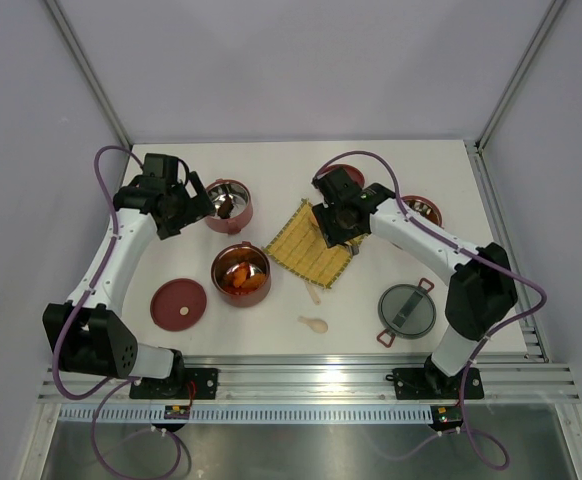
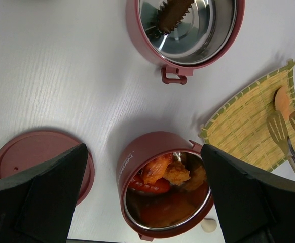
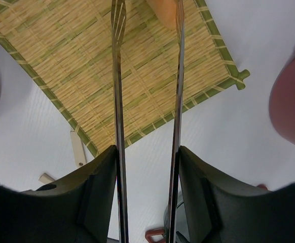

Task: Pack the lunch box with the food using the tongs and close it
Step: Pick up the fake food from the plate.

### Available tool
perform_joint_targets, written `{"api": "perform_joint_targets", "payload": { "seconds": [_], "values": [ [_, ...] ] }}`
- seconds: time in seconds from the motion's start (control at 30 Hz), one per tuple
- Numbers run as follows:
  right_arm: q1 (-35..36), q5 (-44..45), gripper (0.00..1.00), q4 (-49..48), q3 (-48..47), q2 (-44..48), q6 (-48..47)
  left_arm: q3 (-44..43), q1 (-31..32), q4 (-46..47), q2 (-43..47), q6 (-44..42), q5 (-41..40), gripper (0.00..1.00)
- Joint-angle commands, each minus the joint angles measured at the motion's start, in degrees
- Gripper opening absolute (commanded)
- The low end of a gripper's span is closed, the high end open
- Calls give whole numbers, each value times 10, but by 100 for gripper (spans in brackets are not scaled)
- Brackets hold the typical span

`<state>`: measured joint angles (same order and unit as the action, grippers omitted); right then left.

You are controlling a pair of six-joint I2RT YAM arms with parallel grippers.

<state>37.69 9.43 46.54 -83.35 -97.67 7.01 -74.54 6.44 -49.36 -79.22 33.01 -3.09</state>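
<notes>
The right gripper [image 3: 147,152] clamps the one pair of tongs [image 3: 118,91] over the yellow mat [image 3: 61,61], tips by one orange food piece [image 3: 162,10] lying on it. Left of the mat sit two lunch box tiers, a food-filled tier [image 2: 132,167] and a far tier [image 2: 135,25], plus one red lid [image 2: 31,152]. The left gripper [image 2: 143,147] gapes empty there.

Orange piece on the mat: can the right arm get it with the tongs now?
Probably yes: the right gripper holds the tongs spread just short of the orange piece, and nothing on the mat lies between.

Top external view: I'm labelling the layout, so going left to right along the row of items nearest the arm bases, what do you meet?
Red disc lid → open red tier → cream spoon → grey top lid.
</notes>
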Motion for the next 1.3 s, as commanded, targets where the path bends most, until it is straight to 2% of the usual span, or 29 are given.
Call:
{"api": "perform_joint_targets", "payload": {
  "seconds": [0.0,0.83,1.27],
  "values": [
    [-7,0,57,-4,-24,-9,-14,7,-3,23,-2,-4,8,99],
    [-7,-32,57,3,-7,-14,-9,-10,-2,30,-23,-4,2,99],
    [-8,-4,56,11,-54,-12,-38,-13,-3,23,-5,0,-8,99]
  ]
}}
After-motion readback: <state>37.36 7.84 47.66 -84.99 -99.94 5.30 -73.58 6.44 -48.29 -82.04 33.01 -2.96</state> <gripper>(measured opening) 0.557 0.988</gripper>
